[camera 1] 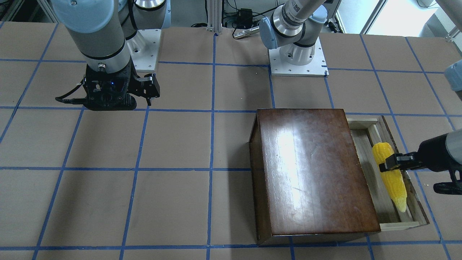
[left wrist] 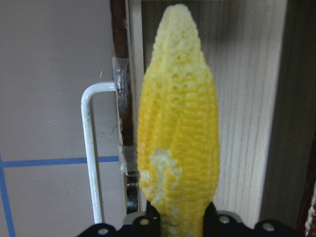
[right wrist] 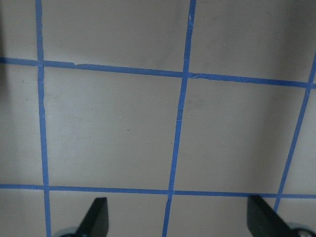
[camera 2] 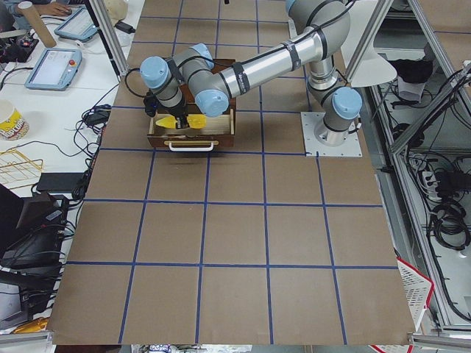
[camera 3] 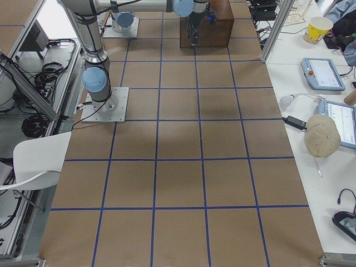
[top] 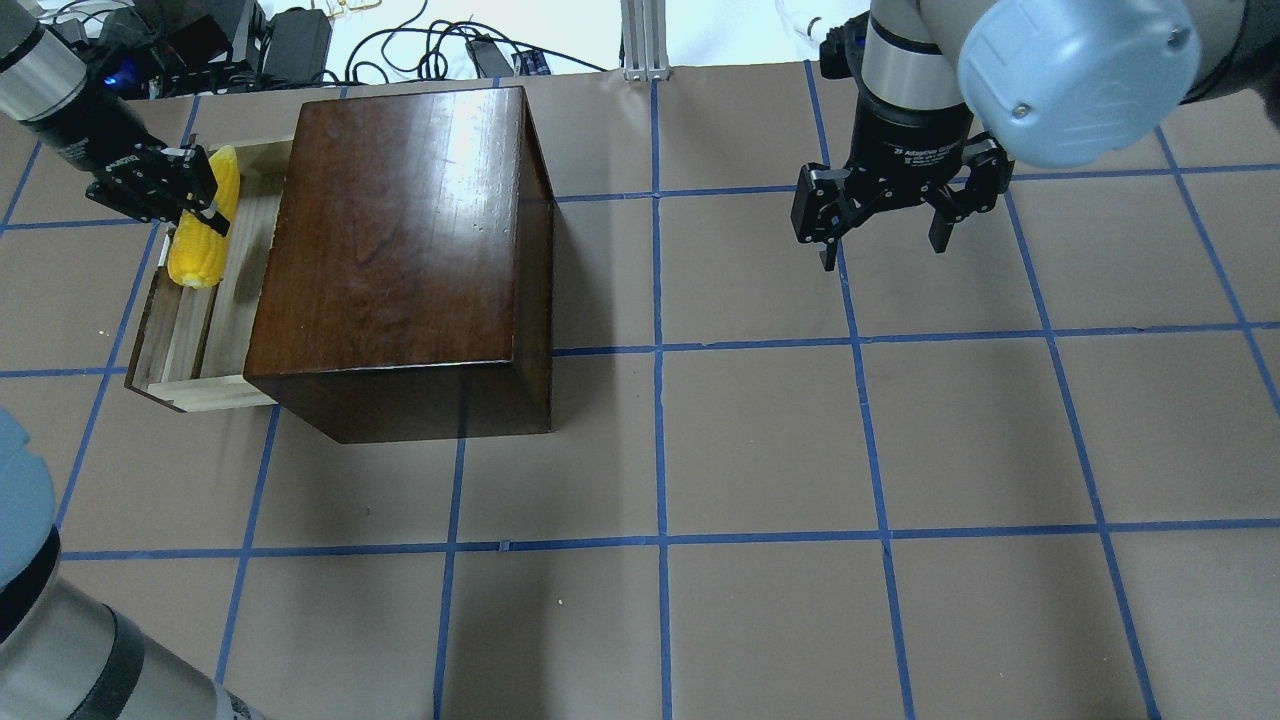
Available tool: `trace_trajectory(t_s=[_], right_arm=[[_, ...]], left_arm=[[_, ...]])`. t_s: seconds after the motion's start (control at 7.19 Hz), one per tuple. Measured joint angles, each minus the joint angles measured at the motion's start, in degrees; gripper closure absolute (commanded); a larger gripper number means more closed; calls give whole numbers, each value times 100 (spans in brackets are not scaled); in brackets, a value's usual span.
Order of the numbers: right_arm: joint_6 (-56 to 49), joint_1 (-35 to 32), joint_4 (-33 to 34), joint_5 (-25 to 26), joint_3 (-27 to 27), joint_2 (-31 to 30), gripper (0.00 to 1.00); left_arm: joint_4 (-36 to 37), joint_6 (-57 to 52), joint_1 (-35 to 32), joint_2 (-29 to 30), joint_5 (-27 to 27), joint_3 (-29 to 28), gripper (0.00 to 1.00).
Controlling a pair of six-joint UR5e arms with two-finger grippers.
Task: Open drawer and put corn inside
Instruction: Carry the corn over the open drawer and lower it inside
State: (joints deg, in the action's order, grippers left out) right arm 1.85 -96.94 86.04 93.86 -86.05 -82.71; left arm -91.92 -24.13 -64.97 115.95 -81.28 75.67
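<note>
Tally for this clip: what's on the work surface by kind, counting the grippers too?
wooden box: 1
drawer, pulled out: 1
corn, gripped above the open drawer: 1
grippers: 2, namely the left gripper shut on the corn and the right gripper open
Total: 5

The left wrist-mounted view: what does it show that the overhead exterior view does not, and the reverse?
Only the wrist view shows the white pull of the drawer. Only the overhead view shows the brown box's glossy top and the right claw, open above the table. Both show the corn gripped by the left claw over the open drawer.
</note>
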Motion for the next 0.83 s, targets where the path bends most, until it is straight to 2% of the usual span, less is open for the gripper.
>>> trace_trajectory(t_s=[0.42,0.7,0.83], right_arm=[[0,0,0,-1,0,0,0],[-2,0,0,-6,0,0,0],[-5,0,0,-6,0,0,0]], left_arm=[[139,-1,-29,113,171,183,100],[157,-4,-33,197,238,192,39],[162,7,-36,230,247,192,1]])
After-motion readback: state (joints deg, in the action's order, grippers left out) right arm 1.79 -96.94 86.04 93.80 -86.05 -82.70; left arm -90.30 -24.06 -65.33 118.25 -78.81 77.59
